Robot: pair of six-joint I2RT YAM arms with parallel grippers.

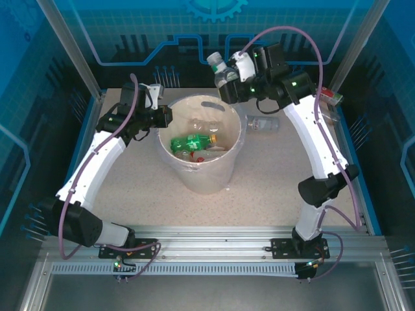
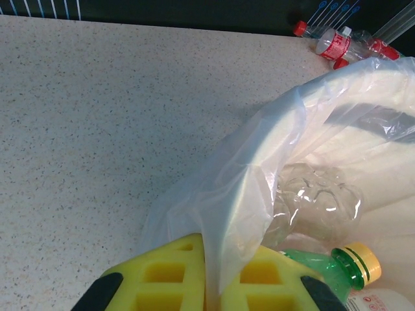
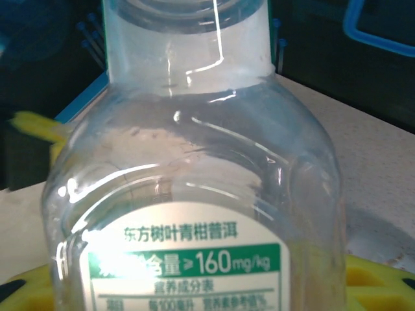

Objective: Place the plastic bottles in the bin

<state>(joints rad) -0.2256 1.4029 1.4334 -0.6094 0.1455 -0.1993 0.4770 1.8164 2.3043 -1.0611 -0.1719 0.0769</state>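
Top view, bin point(image 1: 209, 176): cream-white bucket standing mid-bench between the two arms, lined with a clear bag.
Top view, bin contents: green bottle point(image 1: 192, 140) lying on the bottom among clear and red-labelled ones.
Top view, left pincer point(image 1: 163, 116): at the bin's left rim, touching it.
Top view, right pincer point(image 1: 228, 79): raised near the bin's far right rim, clamped on a clear bottle point(image 1: 220, 70) with a pale cap, tilted.
Top view, loose bottle point(image 1: 262, 123): on its side on the bench point(image 1: 139, 188), just right of the bin.
Top view, red-labelled bottles point(image 1: 331, 98): at the bench's far right edge, behind the right arm.
Left wrist, left pincer: yellow fingers point(image 2: 165, 282) together, clamped on a fold of the bag liner point(image 2: 220, 194) running down between them.
Left wrist, bin: rim curving across the right under the liner.
Left wrist, green bottle: yellow-capped, inside the bin just beyond the right finger.
Left wrist, crushed clear bottle point(image 2: 318, 201): inside the bin, seen through the open top, above the green bottle.
Left wrist, red-labelled bottles: at the bench's far edge, well apart from the bin.
Right wrist, clear bottle: close to the lens, neck upward, green-and-white label with Chinese print low on the body.
Right wrist, right pincer: yellow fingers point(image 3: 379, 278) at either side of the bottle's lower body, closed on it.
Right wrist, bench: pale speckled surface behind, to the right.
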